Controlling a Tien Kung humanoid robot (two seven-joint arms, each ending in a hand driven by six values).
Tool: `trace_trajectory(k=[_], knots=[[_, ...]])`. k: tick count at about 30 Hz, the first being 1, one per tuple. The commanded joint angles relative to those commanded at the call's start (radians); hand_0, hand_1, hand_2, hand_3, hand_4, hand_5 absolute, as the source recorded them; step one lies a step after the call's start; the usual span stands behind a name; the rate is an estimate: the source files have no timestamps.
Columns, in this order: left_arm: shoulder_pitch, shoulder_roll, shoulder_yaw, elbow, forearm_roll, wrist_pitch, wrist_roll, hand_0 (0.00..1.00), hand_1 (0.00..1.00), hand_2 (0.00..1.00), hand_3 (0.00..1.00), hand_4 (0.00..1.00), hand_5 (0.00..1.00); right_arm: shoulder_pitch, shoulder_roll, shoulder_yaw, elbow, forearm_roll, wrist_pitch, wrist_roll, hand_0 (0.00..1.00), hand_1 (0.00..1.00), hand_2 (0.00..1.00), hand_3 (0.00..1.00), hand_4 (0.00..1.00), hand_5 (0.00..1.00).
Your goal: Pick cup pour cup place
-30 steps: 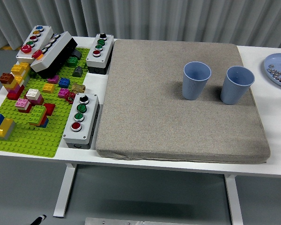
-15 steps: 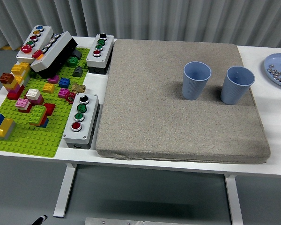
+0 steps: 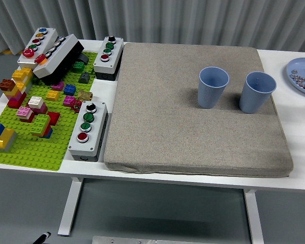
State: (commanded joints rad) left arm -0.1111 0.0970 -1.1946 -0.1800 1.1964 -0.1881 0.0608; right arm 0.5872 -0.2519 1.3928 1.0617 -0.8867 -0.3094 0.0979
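Two light blue cups stand upright on a grey fabric mat point(image 3: 183, 132). The left cup point(image 3: 212, 87) sits right of the mat's middle. The right cup point(image 3: 256, 92) stands close beside it, near the mat's right edge. Whether anything is inside them cannot be made out from here. Neither of my hands shows in the head view, and nothing touches the cups.
A green baseplate point(image 3: 30, 147) with several coloured bricks fills the left side. Grey button boxes stand at the back left point(image 3: 38, 46), beside the mat's far left corner point(image 3: 108, 56) and along its left edge point(image 3: 88, 129). A blue plate point(image 3: 301, 73) with small items lies at the right edge.
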Motion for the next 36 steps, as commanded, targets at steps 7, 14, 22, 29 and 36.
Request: trace_trajectory(k=[7, 14, 22, 29, 36], knots=[[0.002, 0.0, 0.004, 0.0, -0.006, 0.0, 0.0, 0.831, 0.807, 0.886, 0.784, 0.64, 0.991, -0.006, -0.002, -0.015, 0.002, 0.005, 0.008, -0.008, 0.881, 0.77, 0.761, 0.774, 0.8, 0.998], [0.005, 0.001, 0.004, 0.0, -0.007, 0.0, 0.0, 0.831, 0.807, 0.885, 0.784, 0.639, 0.991, -0.007, -0.003, -0.02, 0.004, 0.001, 0.01, -0.01, 0.882, 0.771, 0.764, 0.774, 0.795, 0.998], [0.002, 0.002, 0.002, 0.0, -0.007, 0.001, -0.001, 0.831, 0.807, 0.885, 0.784, 0.64, 0.992, -0.005, -0.005, -0.016, 0.006, -0.002, 0.009, -0.007, 0.882, 0.771, 0.764, 0.776, 0.796, 0.998], [0.003, 0.001, -0.007, 0.0, 0.0, 0.002, -0.002, 0.831, 0.807, 0.886, 0.784, 0.64, 0.992, -0.005, -0.004, -0.013, 0.007, 0.0, 0.011, -0.004, 0.882, 0.771, 0.764, 0.776, 0.794, 0.998], [0.002, 0.001, -0.014, 0.0, 0.007, 0.001, -0.001, 0.831, 0.807, 0.886, 0.784, 0.64, 0.993, -0.003, -0.005, -0.009, 0.008, 0.001, 0.012, -0.003, 0.882, 0.771, 0.765, 0.775, 0.793, 0.998]])
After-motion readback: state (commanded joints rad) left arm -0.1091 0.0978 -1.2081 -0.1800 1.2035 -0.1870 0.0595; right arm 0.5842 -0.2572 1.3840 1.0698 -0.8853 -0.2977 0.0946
